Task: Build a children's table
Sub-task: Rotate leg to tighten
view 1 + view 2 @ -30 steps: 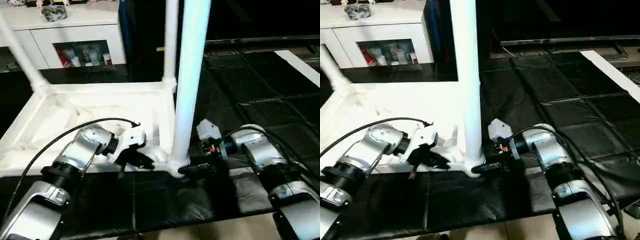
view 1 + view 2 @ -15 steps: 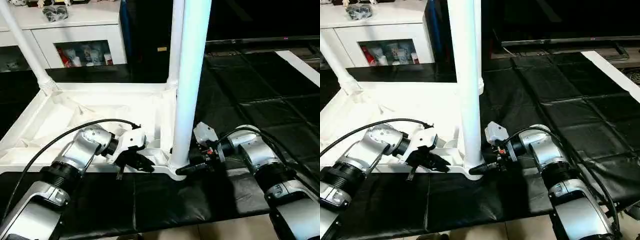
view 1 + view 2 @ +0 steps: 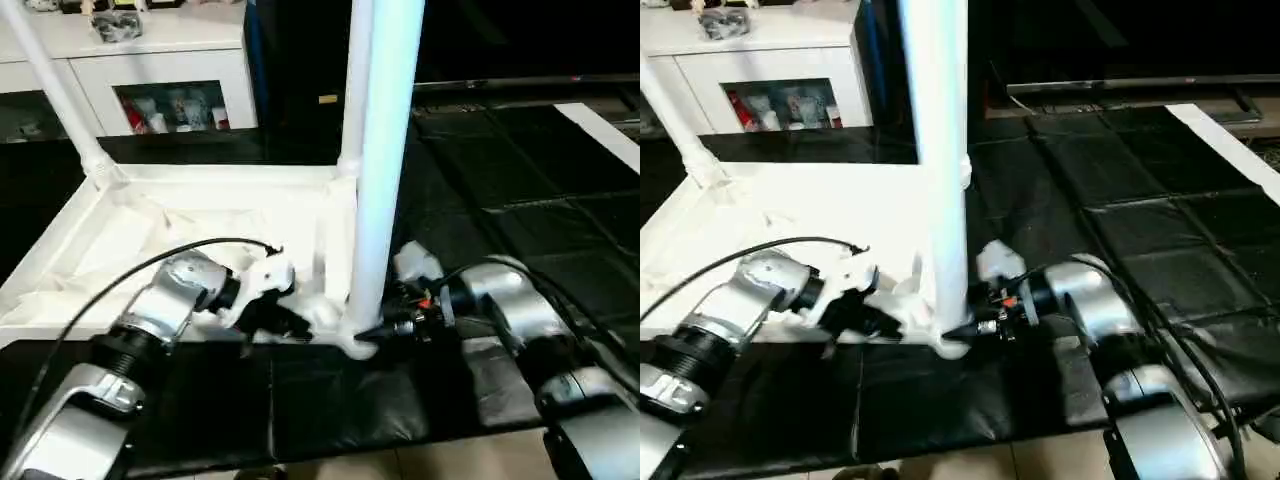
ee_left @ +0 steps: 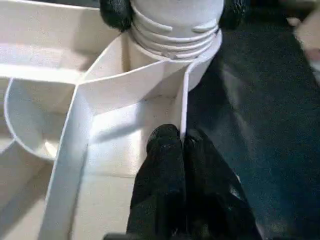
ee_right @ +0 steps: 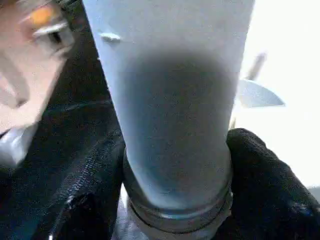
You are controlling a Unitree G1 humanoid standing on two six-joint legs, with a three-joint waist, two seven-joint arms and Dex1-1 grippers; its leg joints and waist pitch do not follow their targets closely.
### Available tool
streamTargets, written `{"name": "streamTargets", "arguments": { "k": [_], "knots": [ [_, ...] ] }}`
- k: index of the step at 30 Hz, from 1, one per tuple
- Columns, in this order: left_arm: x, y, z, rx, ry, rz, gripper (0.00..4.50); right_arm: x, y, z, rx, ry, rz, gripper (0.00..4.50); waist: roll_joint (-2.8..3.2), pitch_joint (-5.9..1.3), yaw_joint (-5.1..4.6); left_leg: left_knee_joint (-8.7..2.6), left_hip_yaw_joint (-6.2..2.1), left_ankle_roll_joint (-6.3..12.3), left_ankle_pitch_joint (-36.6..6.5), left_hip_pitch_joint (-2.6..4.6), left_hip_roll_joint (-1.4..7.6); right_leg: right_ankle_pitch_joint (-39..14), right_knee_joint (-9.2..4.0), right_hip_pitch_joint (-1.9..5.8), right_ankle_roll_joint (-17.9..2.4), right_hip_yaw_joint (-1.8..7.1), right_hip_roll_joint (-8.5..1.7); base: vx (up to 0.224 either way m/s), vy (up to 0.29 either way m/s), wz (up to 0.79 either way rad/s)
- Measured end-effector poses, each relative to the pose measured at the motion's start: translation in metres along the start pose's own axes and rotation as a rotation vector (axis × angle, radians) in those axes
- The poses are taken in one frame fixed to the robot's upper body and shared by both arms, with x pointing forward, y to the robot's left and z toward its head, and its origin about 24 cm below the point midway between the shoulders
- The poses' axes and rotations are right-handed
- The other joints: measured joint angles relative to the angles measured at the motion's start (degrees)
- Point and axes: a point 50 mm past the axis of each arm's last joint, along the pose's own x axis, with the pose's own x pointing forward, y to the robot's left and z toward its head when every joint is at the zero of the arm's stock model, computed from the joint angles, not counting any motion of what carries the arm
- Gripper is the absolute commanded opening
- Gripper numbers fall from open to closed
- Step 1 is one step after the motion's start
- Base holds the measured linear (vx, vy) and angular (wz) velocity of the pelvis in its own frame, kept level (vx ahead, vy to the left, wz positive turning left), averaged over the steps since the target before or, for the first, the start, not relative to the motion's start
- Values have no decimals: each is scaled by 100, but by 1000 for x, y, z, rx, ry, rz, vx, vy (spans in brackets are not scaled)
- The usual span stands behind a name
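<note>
The white table top [image 3: 200, 215] lies upside down on a black mat, ribbed side up. Legs stand in its far left [image 3: 55, 85] and far right [image 3: 352, 80] corners. A thick leg [image 3: 385, 150] stands upright in the near right corner socket [image 4: 175, 30]. My right gripper [image 3: 372, 330] is shut on this leg's base, one black finger [image 5: 260, 165] pressed on each side. My left gripper [image 3: 290, 322] is just left of that corner, shut on the thin rim wall [image 4: 183, 100] of the table top, its fingertips [image 4: 162, 142] pinching it.
A white cabinet with glass doors [image 3: 150, 70] stands behind the table. The black mat [image 3: 500, 180] spreads to the right, with a white strip [image 3: 600, 130] at its far edge. Dark furniture [image 3: 1120, 85] runs along the back. Pale floor shows at the near edge.
My right gripper's fingers have closed in on the base of the near leg. The left gripper has kept its hold on the rim. The camera has shifted slightly.
</note>
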Motion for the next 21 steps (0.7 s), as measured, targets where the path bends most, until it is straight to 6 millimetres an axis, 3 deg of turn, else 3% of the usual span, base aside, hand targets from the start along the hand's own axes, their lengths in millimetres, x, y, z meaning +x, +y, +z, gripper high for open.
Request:
{"name": "streamTargets", "arguments": {
  "k": [7, 9, 13, 17, 19, 21],
  "knots": [
    [18, 16, 8, -210, -69, 252, 0, 14, -21, 2, 178, -89, -431, 268, -2, 2, -374, 2, -17, -2, 1, 24, -2, -20, 7, -7, 34, -10, 0, 0, 0, 0],
    [24, 21, 13, -247, -76, 306, 0, 18, -27, 6, 204, -96, -530, 266, -1, 2, -428, 0, -18, -3, 1, 24, -3, -20, 7, -14, 33, -10, 1, 0, 0, 0],
    [37, 27, 22, -318, -112, 428, 0, 27, -35, 13, 232, -104, -720, 265, 0, 2, -457, -2, -22, -3, 1, 13, -5, -20, 3, -18, 34, -13, 1, 0, 0, 0],
    [38, 27, 24, -327, -120, 435, 0, 28, -35, 14, 218, -114, -749, 265, 2, 1, -456, -4, -22, -2, 1, 6, -6, -20, -7, -19, 34, -12, 1, 0, 0, 0],
    [37, 27, 25, -322, -122, 435, 0, 27, -35, 14, 220, -123, -753, 321, 2, 1, -447, -7, -22, -3, 0, 0, -6, -18, -7, -21, 30, -12, 1, 0, 0, 0],
    [37, 27, 26, -319, -122, 434, 0, 27, -34, 14, 221, -130, -754, 335, 2, 1, -437, -13, -22, -4, -1, 0, -6, -8, -8, -22, 14, -12, 1, 0, 0, 0]
  ]
}}
